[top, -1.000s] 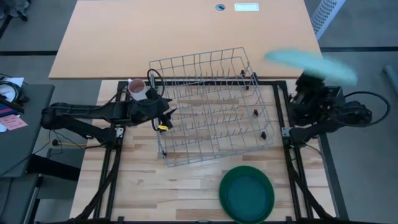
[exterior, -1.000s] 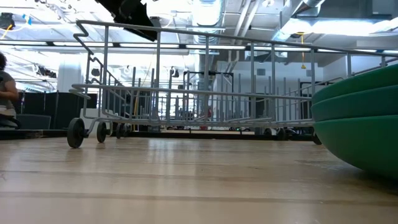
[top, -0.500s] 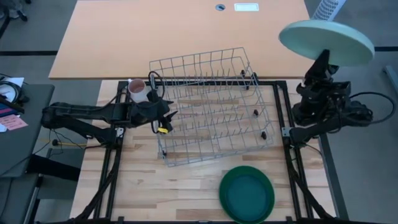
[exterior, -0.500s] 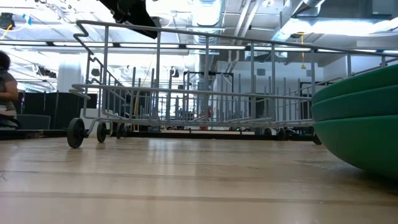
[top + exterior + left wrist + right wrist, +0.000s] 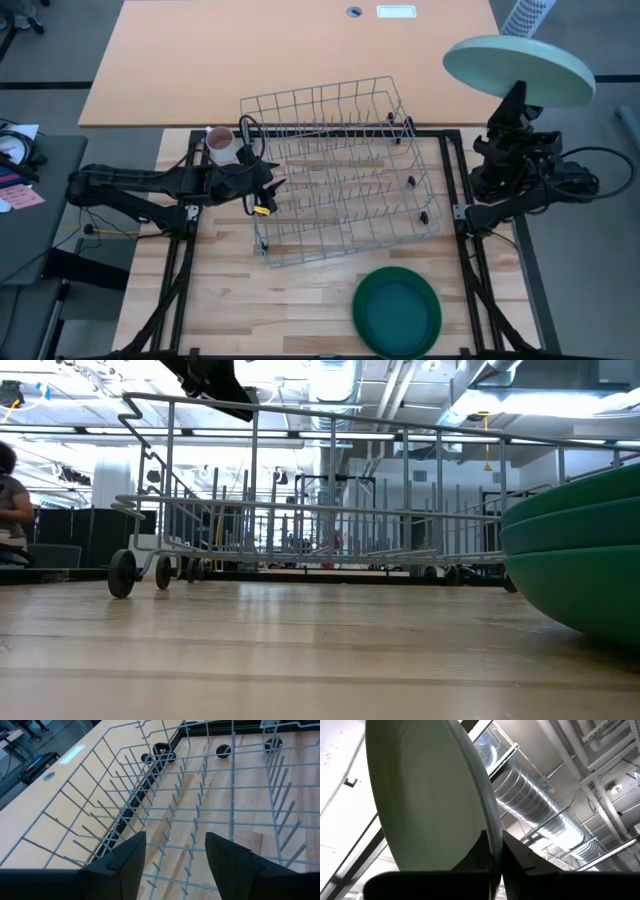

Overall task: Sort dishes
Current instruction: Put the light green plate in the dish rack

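My right gripper [image 5: 515,100] is raised off the table's right edge, pointing up, and is shut on a pale mint green plate [image 5: 518,68] that stands above it. A stack of dark green plates [image 5: 397,310] rests on the table near the front edge and fills the right of the low view [image 5: 580,550]. My left gripper [image 5: 175,865] is open and empty at the left rim of the wire dish rack [image 5: 335,170], above its tines. My right gripper pinches the mint plate's rim [image 5: 494,847] between its two fingers [image 5: 481,854], one on each face. The fingers come from below and point up toward the ceiling. The plate is lifted clear, tilted, standing above the fingers.
A pinkish-white mug [image 5: 220,143] stands by my left arm at the rack's far left corner. The rack stands on small wheels [image 5: 122,572] in the middle of the table. A tan desk [image 5: 300,60] lies beyond the far edge. A person shows far left in the low view [image 5: 8,500].
My right gripper has stayed at the same height with the mint plate and turned slightly, still pointing upward. The plate, blurred and lower a second ago, now stands higher, over the gripper, and has drifted slightly toward the table's left since half a second ago.
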`<move>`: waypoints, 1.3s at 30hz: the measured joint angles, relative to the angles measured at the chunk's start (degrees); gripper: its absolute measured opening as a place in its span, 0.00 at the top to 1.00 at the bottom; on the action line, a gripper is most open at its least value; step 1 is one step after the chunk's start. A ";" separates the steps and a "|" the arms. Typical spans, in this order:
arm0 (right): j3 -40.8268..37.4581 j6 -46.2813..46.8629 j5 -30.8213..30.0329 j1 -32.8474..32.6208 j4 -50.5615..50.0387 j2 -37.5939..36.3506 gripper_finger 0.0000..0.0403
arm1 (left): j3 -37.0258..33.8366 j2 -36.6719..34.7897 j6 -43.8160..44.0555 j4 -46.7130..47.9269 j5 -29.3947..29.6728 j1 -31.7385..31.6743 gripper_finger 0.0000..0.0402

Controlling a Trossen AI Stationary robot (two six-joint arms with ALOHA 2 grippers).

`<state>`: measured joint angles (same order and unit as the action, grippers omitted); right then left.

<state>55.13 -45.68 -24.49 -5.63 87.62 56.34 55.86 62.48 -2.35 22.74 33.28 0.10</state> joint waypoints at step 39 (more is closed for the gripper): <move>0.00 -5.21 1.00 0.02 -21.21 -1.25 0.95 | 0.00 0.00 0.17 0.09 -0.04 0.00 0.51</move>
<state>55.13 -50.89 -23.49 -5.61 66.42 55.09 55.86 62.48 -2.17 22.83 33.23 0.10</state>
